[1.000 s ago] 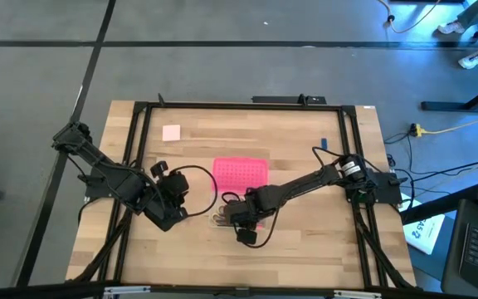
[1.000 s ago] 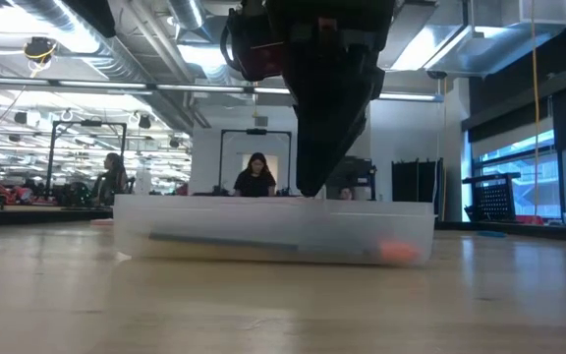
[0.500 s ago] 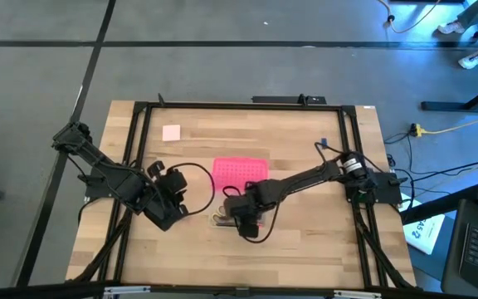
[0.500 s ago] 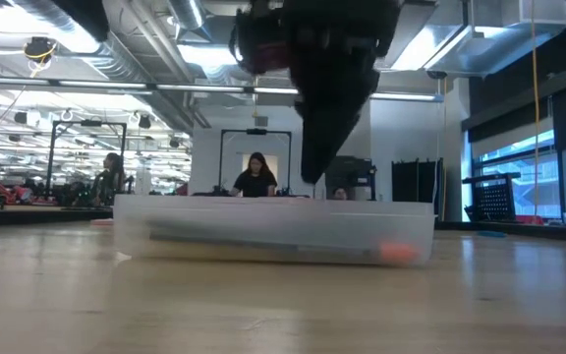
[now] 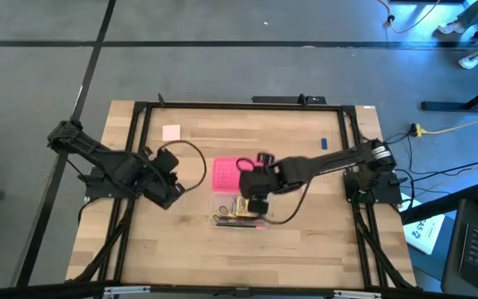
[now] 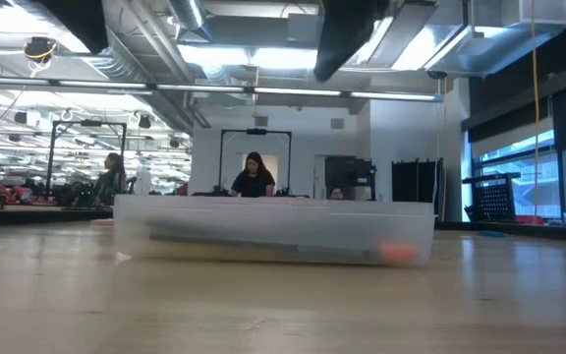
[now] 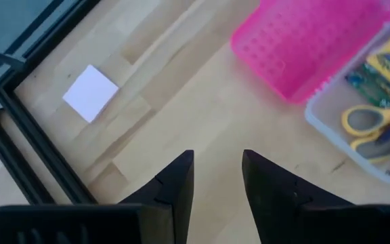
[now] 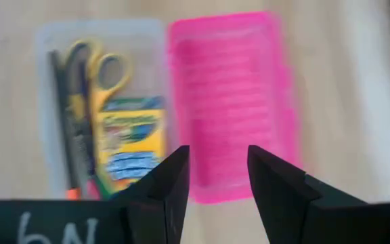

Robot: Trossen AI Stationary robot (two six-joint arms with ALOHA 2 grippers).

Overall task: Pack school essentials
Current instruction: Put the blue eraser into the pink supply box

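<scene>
We see open counter front & right. Mid blocked: clear case, pink lid, right gripper high above them.

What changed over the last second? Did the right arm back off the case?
Yes. The right gripper rose out of the clear case and drew back over the pink lid, fingers apart and empty. The left gripper shifted slightly toward the table's far side, also empty. The scissors, crayon box, pink pad and blue piece lie where they were.
</scene>
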